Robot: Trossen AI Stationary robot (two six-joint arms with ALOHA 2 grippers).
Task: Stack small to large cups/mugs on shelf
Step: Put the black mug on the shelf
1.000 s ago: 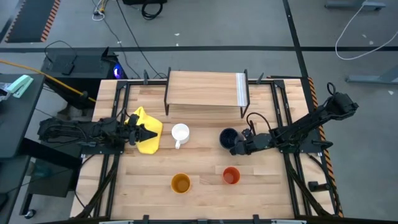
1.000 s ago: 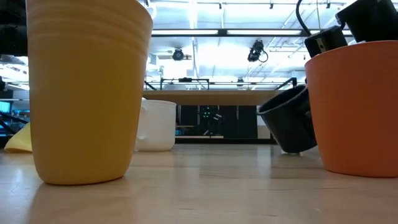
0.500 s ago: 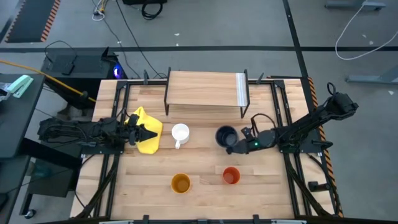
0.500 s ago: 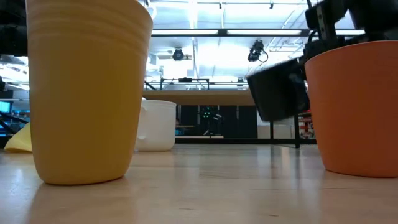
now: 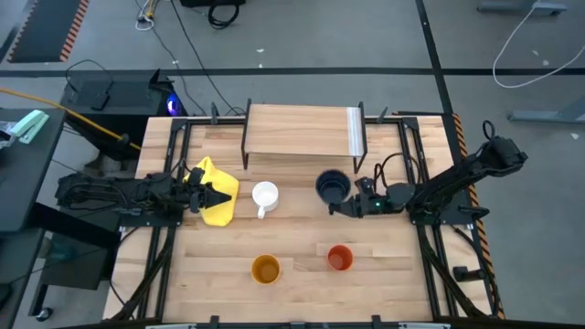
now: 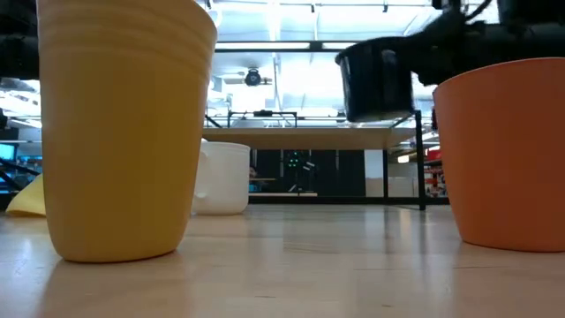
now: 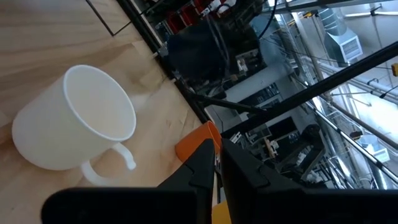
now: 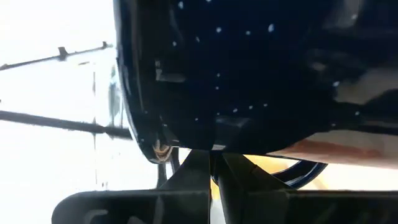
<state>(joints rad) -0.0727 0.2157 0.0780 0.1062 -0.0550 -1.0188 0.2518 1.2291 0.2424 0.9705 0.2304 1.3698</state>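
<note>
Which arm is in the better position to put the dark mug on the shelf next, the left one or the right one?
The right arm, probably. Its right gripper is shut on the dark mug, held off the table just in front of the shelf. The left gripper rests shut over the yellow cloth, farther away.

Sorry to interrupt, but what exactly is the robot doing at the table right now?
The right gripper holds the dark navy mug in the air, clear of the tabletop, just in front of the shelf, which has no cups on it. The left gripper rests over the yellow cloth, jaws shut. The white mug, yellow-orange cup and orange-red cup stand on the table.
</note>
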